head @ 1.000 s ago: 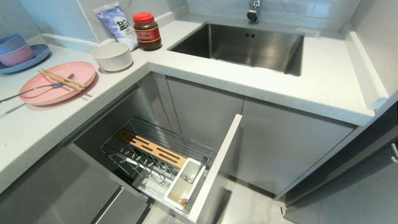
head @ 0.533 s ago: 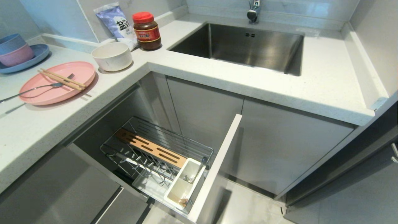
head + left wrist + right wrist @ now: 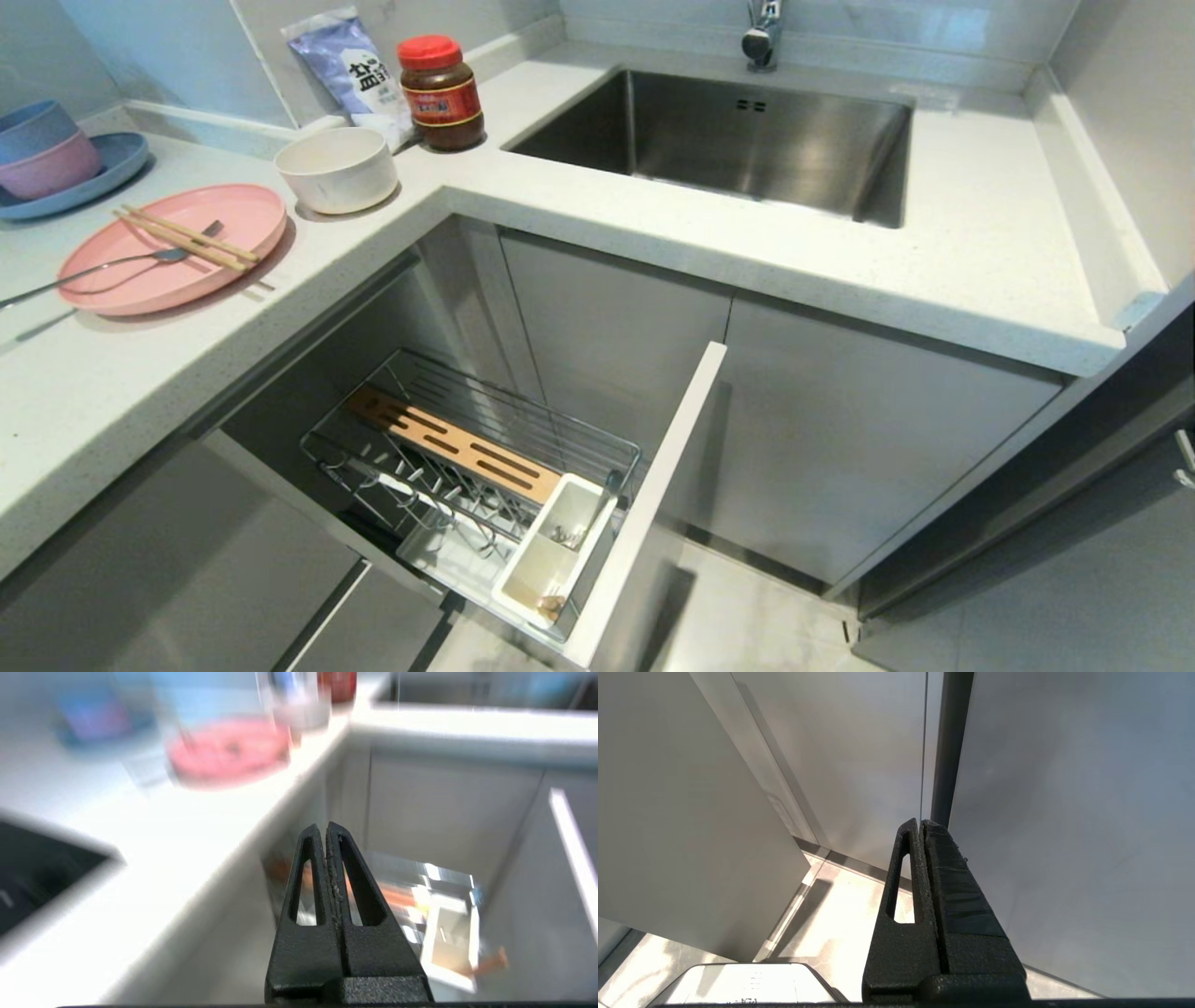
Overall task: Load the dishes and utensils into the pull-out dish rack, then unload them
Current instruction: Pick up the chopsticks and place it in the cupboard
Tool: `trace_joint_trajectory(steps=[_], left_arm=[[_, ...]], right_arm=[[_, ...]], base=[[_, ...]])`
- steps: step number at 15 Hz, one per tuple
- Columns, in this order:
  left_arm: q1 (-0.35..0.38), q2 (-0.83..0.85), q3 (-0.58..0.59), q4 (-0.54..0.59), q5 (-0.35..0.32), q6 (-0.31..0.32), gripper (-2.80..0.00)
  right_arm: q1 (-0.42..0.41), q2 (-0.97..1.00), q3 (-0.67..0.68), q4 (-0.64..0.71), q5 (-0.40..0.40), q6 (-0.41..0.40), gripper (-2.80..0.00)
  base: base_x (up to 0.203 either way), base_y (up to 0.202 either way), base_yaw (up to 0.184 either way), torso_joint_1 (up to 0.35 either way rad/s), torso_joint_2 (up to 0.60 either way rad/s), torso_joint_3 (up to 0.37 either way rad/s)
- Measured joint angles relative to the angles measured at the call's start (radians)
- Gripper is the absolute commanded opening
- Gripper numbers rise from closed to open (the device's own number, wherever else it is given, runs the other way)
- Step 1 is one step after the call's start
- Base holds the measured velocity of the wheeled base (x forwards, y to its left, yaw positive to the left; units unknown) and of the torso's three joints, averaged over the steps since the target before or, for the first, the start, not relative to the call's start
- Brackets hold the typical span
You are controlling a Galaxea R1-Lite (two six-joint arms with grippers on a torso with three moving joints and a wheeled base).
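From the head view nothing on the tabletop point(image 3: 140, 373) has shifted over the last second: the pale-pink plate point(image 3: 224, 245) lies flat by the tabletop's front edge, with the chopsticks point(image 3: 187, 237) across it and the fork point(image 3: 103, 270) resting on it, handle trailing off toward the left. The cream-white bowl point(image 3: 338, 168) stands just behind the plate, near the red-lidded jar point(image 3: 441, 93) and the salt bag point(image 3: 350, 70). Further left, the stacked blue and pink bowls point(image 3: 42, 149) sit on a blue plate point(image 3: 103, 177). Below, the pull-out dish rack point(image 3: 467, 457) stands drawn out of the cabinet, its prongs bare, its white utensil caddy point(image 3: 555, 555) at the front. Neither arm shows here.

In the left wrist view, the left hand point(image 3: 325, 828) is clenched on nothing, fingertips pressed together. The whole picture is smeared, which reads as the arm swinging; the plate point(image 3: 229, 751) shows beyond the fingertips and the rack point(image 3: 420, 891) below them. I'd judge the loading is only just starting, with this arm setting off toward the dishes.

In the right wrist view, the right hand point(image 3: 922, 823) is also clenched and empty, hanging low by the cabinet doors point(image 3: 1064, 835) above the floor point(image 3: 840, 914), apparently parked.
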State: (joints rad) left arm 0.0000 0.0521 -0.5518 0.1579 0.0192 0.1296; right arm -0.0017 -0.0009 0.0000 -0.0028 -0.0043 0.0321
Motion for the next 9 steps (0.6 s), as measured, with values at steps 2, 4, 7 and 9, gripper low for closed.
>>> trace_joint_trajectory(steps=[2, 4, 7, 9], left_arm=[[0.004, 0.087, -0.176, 0.021, -0.005, 0.026, -2.8], [0.014, 0.21, -0.356, 0.011, -0.005, 0.018, -2.8], [0.046, 0.43, -0.632, -0.014, -0.005, -0.074, -2.8], [0.067, 0.573, -0.796, -0.001, -0.004, -0.176, -2.8]], right_arm=[[0.0, 0.0, 0.0, 0.0, 0.0, 0.0, -2.8], [0.0, 0.0, 0.0, 0.0, 0.0, 0.0, -2.8], [0.0, 0.0, 0.0, 0.0, 0.0, 0.0, -2.8], [0.0, 0.0, 0.0, 0.0, 0.0, 0.0, -2.8]], base=[[0.0, 0.0, 0.0, 0.0, 0.0, 0.0], [0.0, 0.0, 0.0, 0.0, 0.0, 0.0], [0.0, 0.0, 0.0, 0.0, 0.0, 0.0], [0.0, 0.0, 0.0, 0.0, 0.0, 0.0]])
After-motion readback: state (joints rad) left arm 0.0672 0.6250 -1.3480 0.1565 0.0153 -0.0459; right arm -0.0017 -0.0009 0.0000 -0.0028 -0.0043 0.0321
